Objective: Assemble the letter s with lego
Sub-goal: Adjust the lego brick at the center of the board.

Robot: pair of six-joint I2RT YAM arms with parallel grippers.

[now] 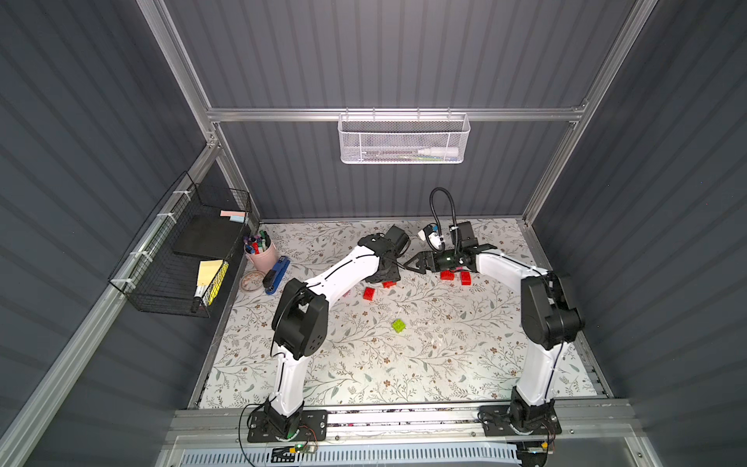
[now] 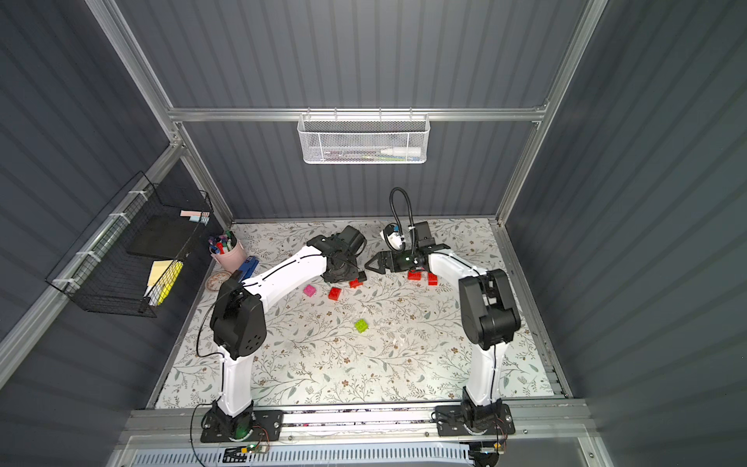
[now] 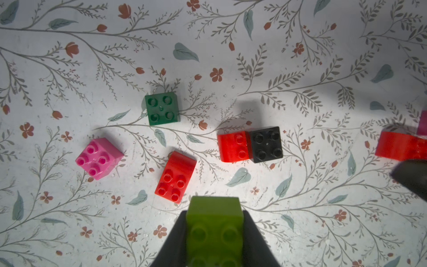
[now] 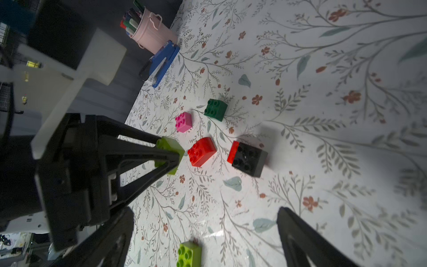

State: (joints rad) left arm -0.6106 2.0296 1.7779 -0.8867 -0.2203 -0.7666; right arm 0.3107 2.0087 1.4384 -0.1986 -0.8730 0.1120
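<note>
Left gripper (image 3: 215,213) pinches a lime green brick (image 3: 215,233), facing the loose red brick (image 3: 176,178). Right gripper (image 4: 208,231) gapes wide and empty, a second lime brick (image 4: 189,254) near it. In a top view the red-and-black pair (image 2: 357,282) lies just right of the left gripper, between both arms.
</note>
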